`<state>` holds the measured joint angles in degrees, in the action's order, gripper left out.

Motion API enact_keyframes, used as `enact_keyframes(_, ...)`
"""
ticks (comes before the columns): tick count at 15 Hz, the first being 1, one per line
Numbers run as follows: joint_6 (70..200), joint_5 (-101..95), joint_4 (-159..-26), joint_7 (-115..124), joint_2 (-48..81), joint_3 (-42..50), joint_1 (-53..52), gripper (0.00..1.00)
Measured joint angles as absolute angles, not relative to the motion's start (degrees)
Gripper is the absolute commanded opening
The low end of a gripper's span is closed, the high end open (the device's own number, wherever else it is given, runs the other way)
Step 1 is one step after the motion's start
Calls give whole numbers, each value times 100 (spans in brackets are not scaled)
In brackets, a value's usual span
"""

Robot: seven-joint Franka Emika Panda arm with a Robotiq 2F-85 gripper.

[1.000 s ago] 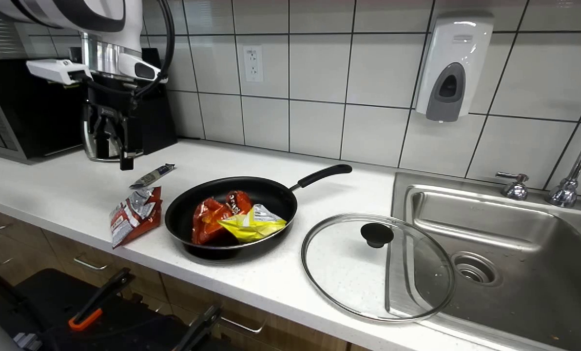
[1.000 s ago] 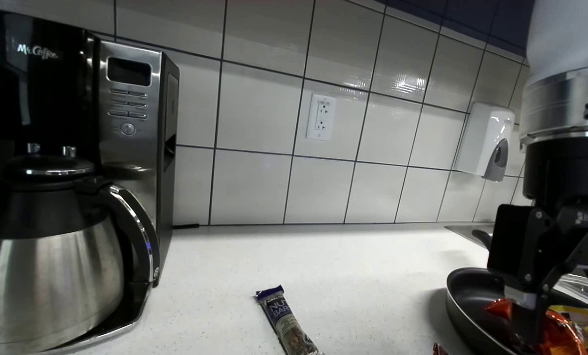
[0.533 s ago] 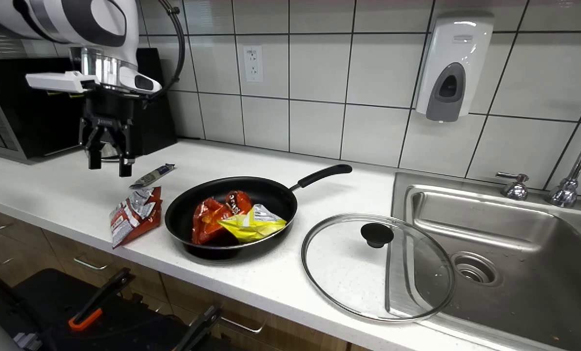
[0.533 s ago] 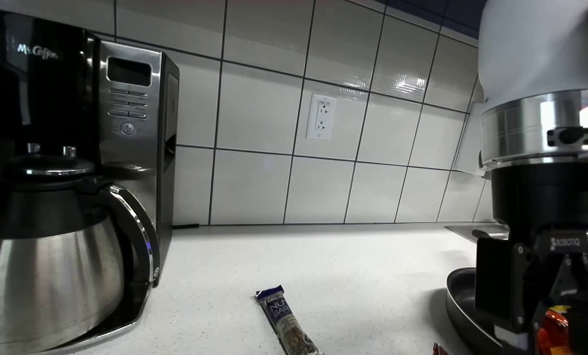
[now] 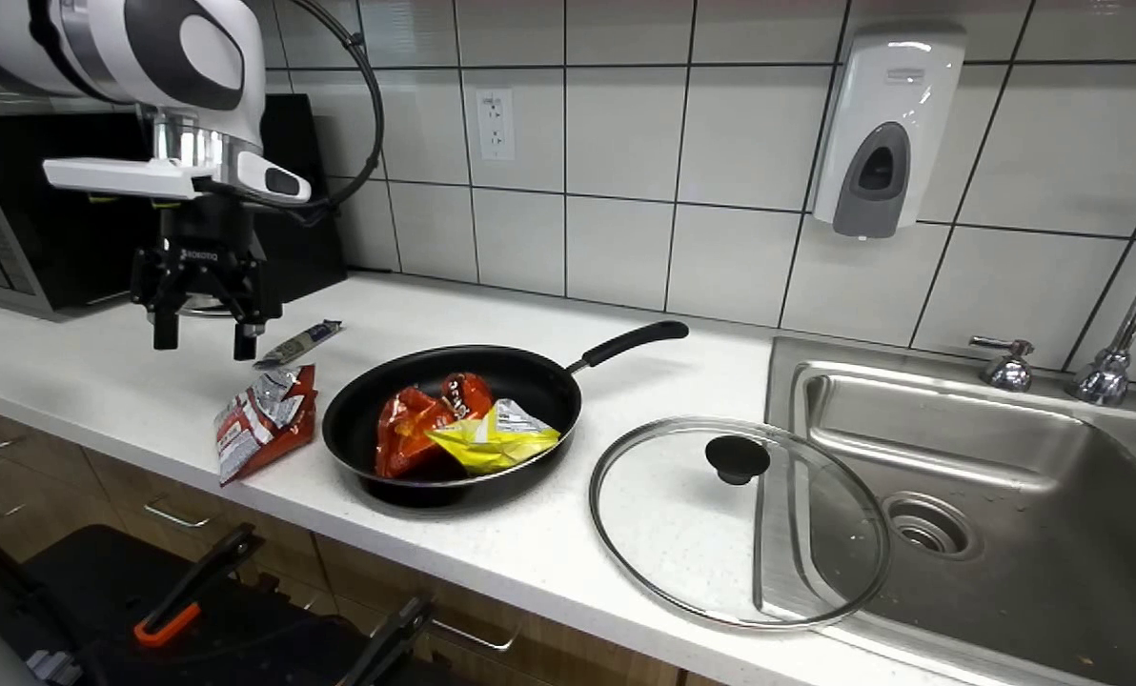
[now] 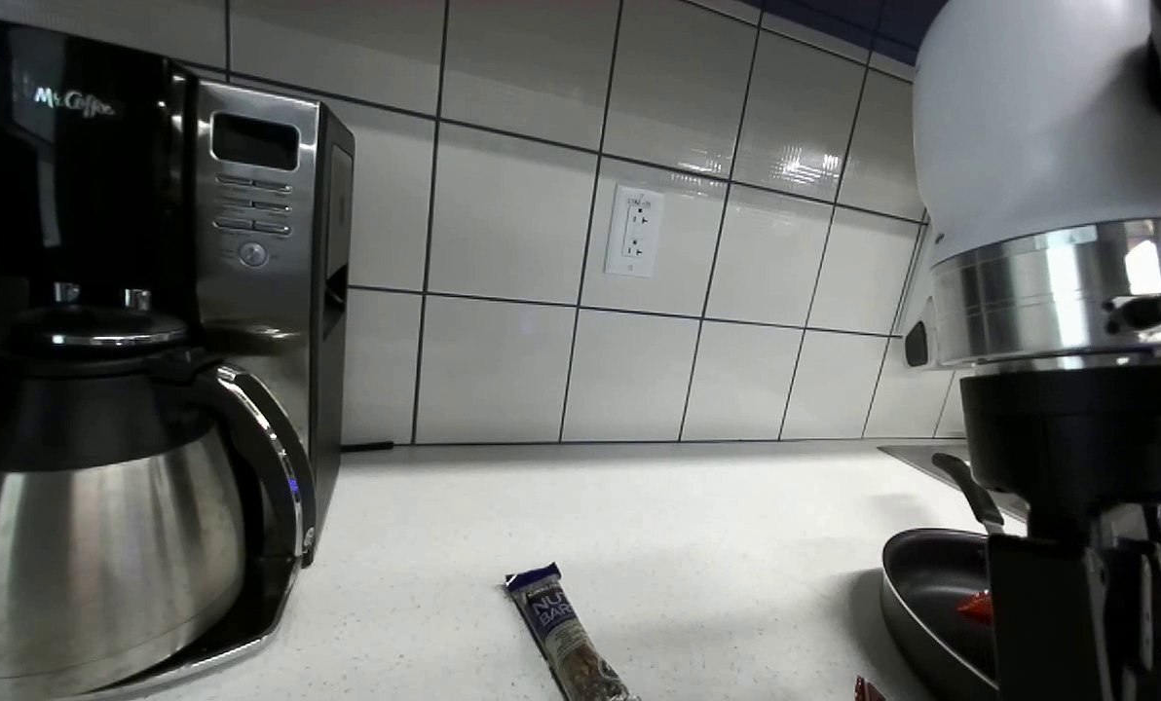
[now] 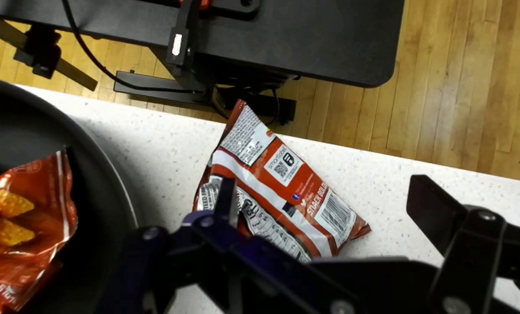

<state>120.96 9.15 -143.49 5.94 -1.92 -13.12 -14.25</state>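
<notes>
The gripper [image 5: 205, 340] is held in the air above the counter [image 5: 549, 548], its fingertips pointed downward. The two fingers are spread wide apart, and nothing is gripped by them.

The bag [image 7: 295, 192] is found lower, on the counter, separated from the fingertips by air. In the wrist view it is seen within the gap between the fingers, nearer to the finger at the left of that view, by which a part of it is covered. Red and white printing with a barcode is shown on it, and one of its corners is located at the counter's front edge.

Close to the bag, on the side of the wall [image 5: 616, 133], the bar [image 6: 566, 628] is seen lying flat in both exterior views. At another side, just beside the bag, the pan [image 5: 520, 376] is placed. Red packaging [image 5: 411, 433] and a yellow packet [image 5: 477, 443] are contained in it; whether the red is one piece or two cannot be told.

Farther away, the lid [image 5: 720, 524] is rested partly on the counter and partly over the sink [image 5: 1025, 591]. On the wall the dispenser [image 5: 882, 133] and the outlet [image 5: 495, 124] are mounted. The coffee maker [image 6: 259, 224] is seen beyond the bar, away from the pan.
</notes>
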Motion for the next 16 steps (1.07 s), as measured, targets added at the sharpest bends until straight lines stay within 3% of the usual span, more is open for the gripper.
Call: enact_keyframes(16, 12193, 447, -14280, -858, 479, -1371, -1446, 100)
